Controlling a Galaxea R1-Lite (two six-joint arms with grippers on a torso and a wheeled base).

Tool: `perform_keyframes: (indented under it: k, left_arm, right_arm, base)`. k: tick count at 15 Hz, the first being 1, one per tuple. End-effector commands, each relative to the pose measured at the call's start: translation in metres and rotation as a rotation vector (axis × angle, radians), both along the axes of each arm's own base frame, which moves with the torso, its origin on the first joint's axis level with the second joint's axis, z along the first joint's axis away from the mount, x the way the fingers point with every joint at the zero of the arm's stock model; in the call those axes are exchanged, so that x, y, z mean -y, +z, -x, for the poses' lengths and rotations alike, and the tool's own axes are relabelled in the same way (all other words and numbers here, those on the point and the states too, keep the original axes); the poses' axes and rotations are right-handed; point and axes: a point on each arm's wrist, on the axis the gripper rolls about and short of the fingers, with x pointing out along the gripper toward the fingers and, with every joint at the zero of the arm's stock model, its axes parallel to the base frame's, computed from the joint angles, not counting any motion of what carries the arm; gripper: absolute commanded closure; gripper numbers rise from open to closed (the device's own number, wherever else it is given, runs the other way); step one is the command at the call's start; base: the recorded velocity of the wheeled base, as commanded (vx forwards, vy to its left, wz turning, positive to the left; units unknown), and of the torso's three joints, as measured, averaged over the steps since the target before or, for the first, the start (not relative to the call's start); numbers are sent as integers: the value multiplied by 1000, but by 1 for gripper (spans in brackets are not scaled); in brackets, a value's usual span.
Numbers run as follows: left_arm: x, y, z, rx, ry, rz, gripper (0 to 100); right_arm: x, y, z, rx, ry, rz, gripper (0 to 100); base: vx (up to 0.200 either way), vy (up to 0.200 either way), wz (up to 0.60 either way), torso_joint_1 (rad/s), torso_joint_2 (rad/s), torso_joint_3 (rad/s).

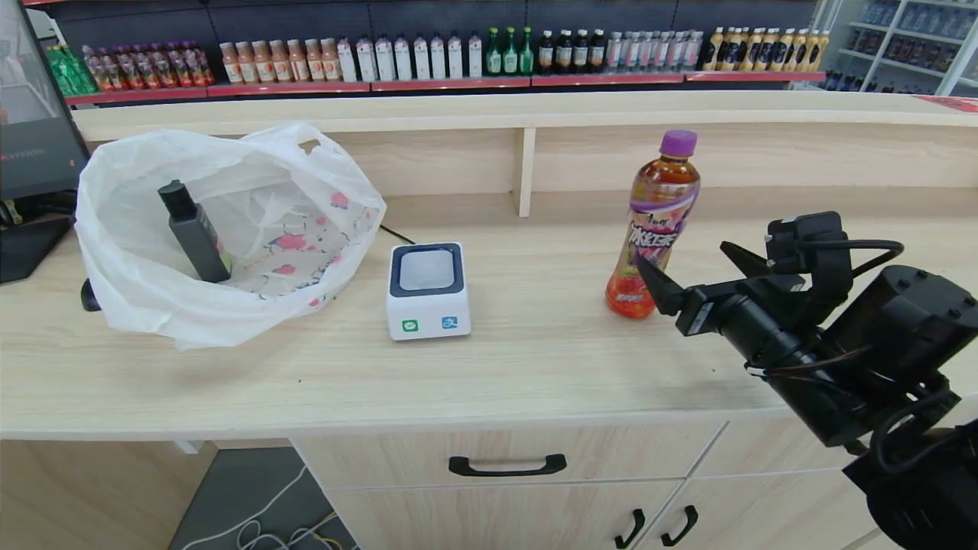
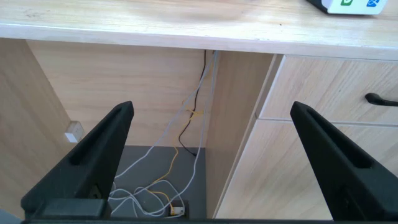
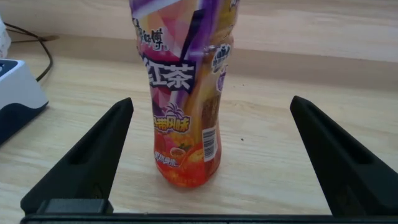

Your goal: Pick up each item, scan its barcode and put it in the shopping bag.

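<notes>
A tea bottle (image 1: pixel 655 221) with a purple cap and orange-purple label stands upright on the counter's right side; its barcode shows in the right wrist view on the tea bottle (image 3: pixel 185 99). My right gripper (image 1: pixel 691 267) is open just in front of it, the bottle a little ahead of the fingers of the right gripper (image 3: pixel 211 155). The white scanner (image 1: pixel 426 289) sits mid-counter. The white shopping bag (image 1: pixel 221 229) lies open at the left with a dark bottle (image 1: pixel 194 231) inside. My left gripper (image 2: pixel 211 162) hangs open below the counter edge, facing the cabinet gap.
A black monitor (image 1: pixel 34 114) stands at the far left beside the bag. A raised wooden ledge (image 1: pixel 527 114) runs behind the counter, shelves of bottles beyond. Drawers with black handles (image 1: pixel 507 464) sit under the countertop. Cables (image 2: pixel 180 162) hang in the gap.
</notes>
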Motion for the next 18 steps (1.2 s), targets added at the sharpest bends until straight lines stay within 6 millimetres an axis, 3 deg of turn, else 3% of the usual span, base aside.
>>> perform_keyframes:
  k: [1,18]
  left_arm:
    - [0,0,0,0,0,1,0]
    - [0,0,0,0,0,-1,0]
  right_arm:
    - [-5,-4,-12,-3,-1,2,0]
    - [-31,-4,-73,79,-4,-40,0]
  base:
    - [0,0,0,0,0,0]
    - [0,0,0,0,0,0]
